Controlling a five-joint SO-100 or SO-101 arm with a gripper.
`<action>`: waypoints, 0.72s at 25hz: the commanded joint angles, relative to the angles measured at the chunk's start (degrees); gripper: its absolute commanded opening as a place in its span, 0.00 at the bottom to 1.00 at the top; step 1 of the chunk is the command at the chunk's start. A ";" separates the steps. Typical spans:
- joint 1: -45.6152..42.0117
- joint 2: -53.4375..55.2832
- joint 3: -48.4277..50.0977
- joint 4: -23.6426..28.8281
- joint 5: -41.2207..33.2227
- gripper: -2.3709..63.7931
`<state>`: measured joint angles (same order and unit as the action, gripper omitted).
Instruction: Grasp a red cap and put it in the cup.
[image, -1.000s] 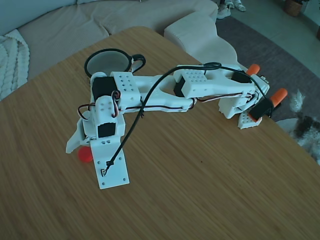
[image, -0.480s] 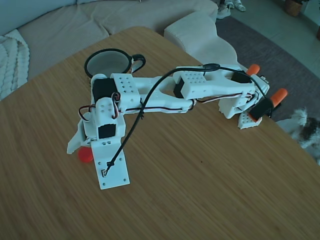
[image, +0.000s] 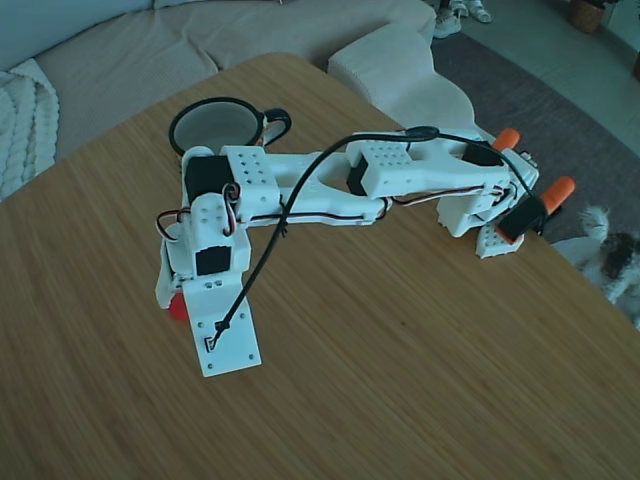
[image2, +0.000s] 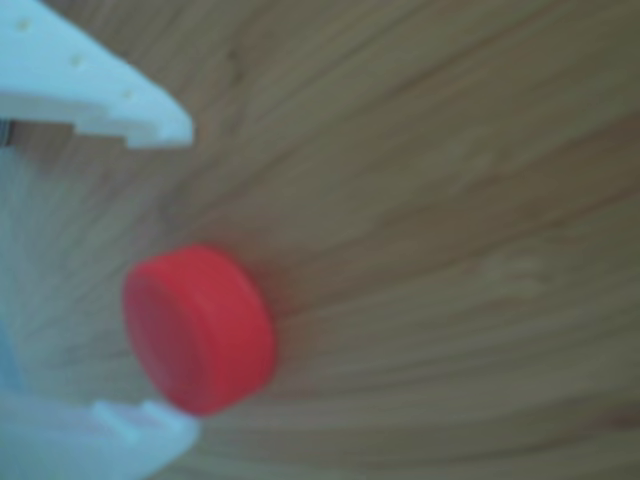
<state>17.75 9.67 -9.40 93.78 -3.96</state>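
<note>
The red cap (image2: 198, 330) is flanked by the parted claw (image2: 185, 280), seemingly touched by the lower finger (image2: 110, 440).

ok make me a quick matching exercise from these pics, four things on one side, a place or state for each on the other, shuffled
Things:
1. red cap
2. cup
3. gripper
4. orange clamp handles

Place or state:
A. at the table's right edge in the fixed view, by the arm's base
B. flat on the wood between two white fingers
C. upright, nothing inside, beyond the arm
D. fingers on either side of the cap, upper one clear of it

Pairs: 1-B, 2-C, 3-D, 4-A
</note>
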 joint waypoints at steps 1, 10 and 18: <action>0.62 2.46 -2.81 -0.26 -0.35 0.37; 1.67 4.13 -2.11 -0.18 -0.35 0.29; 1.76 3.52 -2.11 -0.35 -0.44 0.11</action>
<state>19.25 9.67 -9.40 93.78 -3.96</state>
